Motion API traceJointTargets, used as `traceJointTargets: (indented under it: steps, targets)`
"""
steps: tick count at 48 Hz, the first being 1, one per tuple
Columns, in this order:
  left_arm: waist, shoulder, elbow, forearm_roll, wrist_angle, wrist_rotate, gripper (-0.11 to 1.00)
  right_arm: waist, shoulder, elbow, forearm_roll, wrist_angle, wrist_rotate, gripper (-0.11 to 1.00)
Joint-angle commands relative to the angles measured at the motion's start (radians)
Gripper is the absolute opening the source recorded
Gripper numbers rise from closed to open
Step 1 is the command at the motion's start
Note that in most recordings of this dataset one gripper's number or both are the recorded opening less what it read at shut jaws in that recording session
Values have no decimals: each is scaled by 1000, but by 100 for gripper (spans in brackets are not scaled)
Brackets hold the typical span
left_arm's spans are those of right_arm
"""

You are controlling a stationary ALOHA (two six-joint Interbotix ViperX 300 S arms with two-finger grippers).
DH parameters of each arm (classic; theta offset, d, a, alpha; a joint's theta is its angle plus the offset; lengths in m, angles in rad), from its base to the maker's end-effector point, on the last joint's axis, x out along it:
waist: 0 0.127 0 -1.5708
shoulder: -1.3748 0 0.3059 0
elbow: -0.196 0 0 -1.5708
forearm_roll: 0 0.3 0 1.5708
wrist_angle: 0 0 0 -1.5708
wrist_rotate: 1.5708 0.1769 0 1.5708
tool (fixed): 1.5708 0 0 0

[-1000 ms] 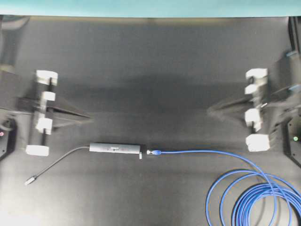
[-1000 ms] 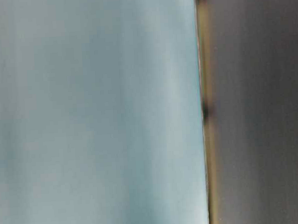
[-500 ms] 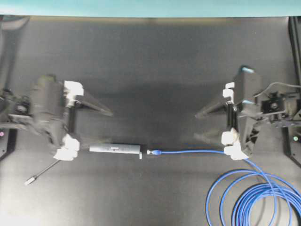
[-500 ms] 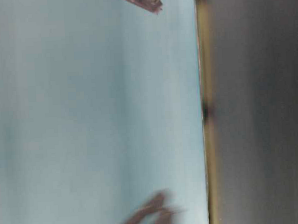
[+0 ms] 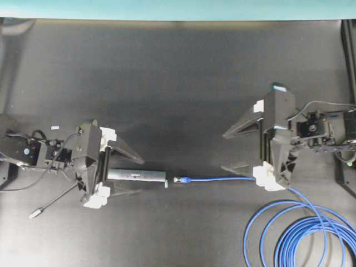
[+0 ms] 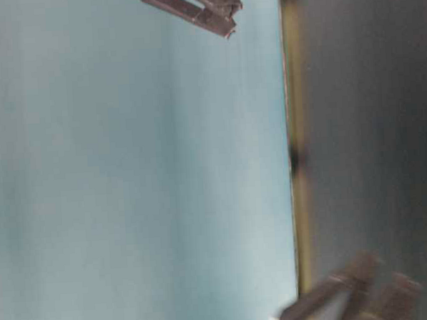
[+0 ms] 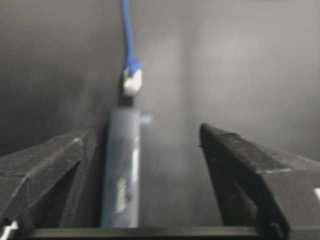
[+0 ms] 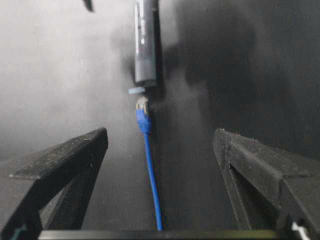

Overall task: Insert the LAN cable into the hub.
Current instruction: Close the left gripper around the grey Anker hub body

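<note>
grey hub [image 5: 136, 175] and blue lan cable [image 5: 222, 179] are lying end to end, unplugged, so we are straddling each with spread left gripper [image 5: 130, 175] and right gripper [image 5: 231, 150].

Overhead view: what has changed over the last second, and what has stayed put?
Both arms came in from the table's sides toward the middle and opened their jaws. The left gripper now straddles the hub at its cord end without holding it; the right gripper hangs over the LAN cable, nothing held. Hub, plug and cable coils lie unmoved, with the plug just short of the hub.
</note>
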Motion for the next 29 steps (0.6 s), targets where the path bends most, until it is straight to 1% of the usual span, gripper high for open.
traceJointTargets:
  steps: [1, 9, 15, 29]
  targets:
    - [11, 21, 11, 3, -52, -2, 81, 20, 17, -23, 0, -5, 0, 82]
    - [21, 81, 37, 3, -109, -2, 81, 26, 44, -51, 0, -3, 2, 82]
    - [21, 129, 31, 3, -152, -2, 81, 26, 58, -63, 0, -3, 5, 82]
    - [23, 227, 28, 3, -218, 0, 80, 31, 72, -69, 0, -5, 63, 82]
